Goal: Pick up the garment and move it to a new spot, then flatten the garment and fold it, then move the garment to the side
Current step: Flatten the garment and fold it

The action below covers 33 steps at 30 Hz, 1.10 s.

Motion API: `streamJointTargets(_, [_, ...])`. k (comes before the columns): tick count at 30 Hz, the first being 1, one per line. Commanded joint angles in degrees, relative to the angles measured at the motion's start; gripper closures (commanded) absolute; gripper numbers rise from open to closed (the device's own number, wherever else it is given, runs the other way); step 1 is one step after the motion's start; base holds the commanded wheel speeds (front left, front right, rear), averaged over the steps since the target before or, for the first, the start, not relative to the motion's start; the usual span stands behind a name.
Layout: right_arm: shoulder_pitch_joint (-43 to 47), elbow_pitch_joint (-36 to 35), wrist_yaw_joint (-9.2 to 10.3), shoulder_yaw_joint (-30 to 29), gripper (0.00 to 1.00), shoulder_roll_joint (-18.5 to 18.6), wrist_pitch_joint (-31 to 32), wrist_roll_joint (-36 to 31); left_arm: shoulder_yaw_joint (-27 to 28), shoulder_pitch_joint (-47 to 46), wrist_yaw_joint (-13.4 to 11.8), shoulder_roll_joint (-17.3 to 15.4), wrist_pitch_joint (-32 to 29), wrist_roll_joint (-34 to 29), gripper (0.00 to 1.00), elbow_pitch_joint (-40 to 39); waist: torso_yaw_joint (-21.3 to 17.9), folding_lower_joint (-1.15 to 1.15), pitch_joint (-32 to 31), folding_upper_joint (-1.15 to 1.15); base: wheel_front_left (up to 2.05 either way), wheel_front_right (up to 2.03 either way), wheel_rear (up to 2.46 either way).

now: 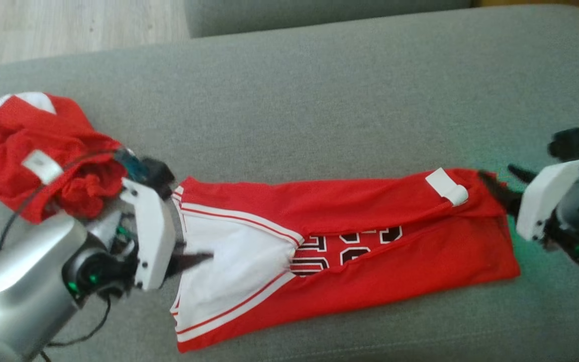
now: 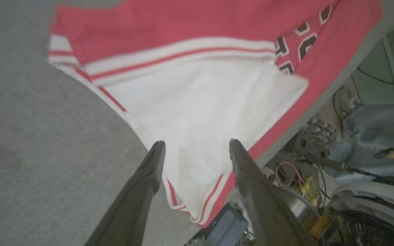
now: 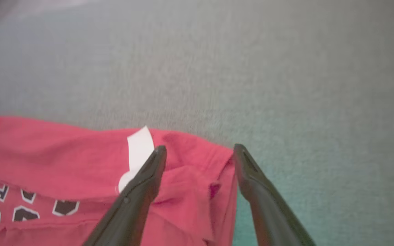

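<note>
On the grey cushion (image 1: 319, 90), the red garment (image 1: 370, 261) lies folded lengthwise across the middle of the head view. My left claw (image 2: 195, 147) hangs spread above its white panel at the left end. My right claw (image 3: 200, 150) gapes over the right end, beside the white tag (image 3: 139, 147). To fold cleanly, I judge, each claw should pinch every layer before lifting, keeping both ends level.

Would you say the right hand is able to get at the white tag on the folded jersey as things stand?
Probably yes: the right hand hovers open close beside the white tag at the end of the jersey, with nothing between them.
</note>
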State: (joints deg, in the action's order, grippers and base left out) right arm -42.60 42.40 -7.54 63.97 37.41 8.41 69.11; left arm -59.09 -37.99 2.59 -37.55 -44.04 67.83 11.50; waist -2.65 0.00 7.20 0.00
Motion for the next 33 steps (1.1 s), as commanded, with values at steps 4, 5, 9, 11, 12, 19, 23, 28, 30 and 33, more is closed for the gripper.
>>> streamJointTargets(4, [1.5, -1.8, 0.05, -4.6, 0.0, 2.6, -9.9, 1.5, 9.1, -2.6, -3.0, -1.9, 12.8, -3.3, 0.0, -2.9, 0.2, 0.0, -2.9, 0.0, 0.0, 0.0, 0.0])
streamJointTargets(5, [1.8, -2.0, 0.05, -5.8, 0.0, 2.6, -12.8, 1.6, 10.0, -2.2, -4.2, -1.9, 15.6, -4.3, 0.0, -3.4, 0.3, 0.0, -3.2, 0.0, 0.0, 0.0, 0.0])
streamJointTargets(9, [2.9, -2.2, 0.05, -9.4, 0.0, 2.2, -20.4, 1.4, 12.6, -0.1, -9.0, -1.6, 25.0, -8.3, 0.0, -5.3, 0.7, 0.0, -4.0, 0.0, 0.0, 0.0, 0.0])
streamJointTargets(11, [3.6, -3.0, 0.05, -12.4, 0.0, 1.8, -22.6, 0.8, 13.8, 1.6, -12.5, -1.3, 30.9, -11.2, 0.0, -6.6, 1.1, 0.0, -4.3, 0.0, 0.0, 0.0, 0.0])
streamJointTargets(12, [4.0, -3.5, 0.05, -14.1, 0.0, 1.5, -23.1, 0.1, 14.5, 2.6, -14.4, -1.1, 33.9, -12.6, 0.0, -7.1, 1.2, 0.0, -4.4, 0.0, 0.0, 0.0, 0.0])
streamJointTargets(19, [13.5, -12.6, 0.05, -37.8, 0.0, -4.7, -23.4, -14.6, 19.7, 13.0, -23.9, 2.4, 53.1, -15.9, 0.0, -10.3, 1.3, 0.0, -5.5, 0.0, 0.0, 0.0, 0.0])
streamJointTargets(23, [24.6, -18.7, 0.05, -49.0, 0.0, -11.9, -23.4, -24.6, 23.8, 20.0, -26.5, 5.8, 58.7, -18.2, 0.0, -11.3, 1.5, 0.0, -5.8, 0.0, 0.0, 0.0, 0.0])
streamJointTargets(28, [34.5, -22.5, 0.05, -55.8, 0.0, -18.1, -23.4, -32.2, 32.3, 28.3, -26.4, 12.7, 59.0, -29.3, 0.0, -15.9, 1.8, 0.0, -5.3, 0.0, 0.0, 0.0, 0.0])
streamJointTargets(30, [36.9, -22.9, 0.05, -57.4, 0.0, -19.6, -23.4, -34.0, 34.6, 31.0, -25.5, 15.4, 59.0, -33.2, 0.0, -16.5, 1.9, 0.0, -5.1, 0.0, 0.0, 0.0, 0.0])
streamJointTargets(33, [38.2, -23.1, 0.05, -59.0, 0.0, -21.0, -22.9, -35.8, 37.6, 33.8, -23.3, 19.1, 59.0, -36.3, 0.0, -16.1, 2.0, 0.0, -4.8, 0.0, 0.0, 0.0, 0.0])
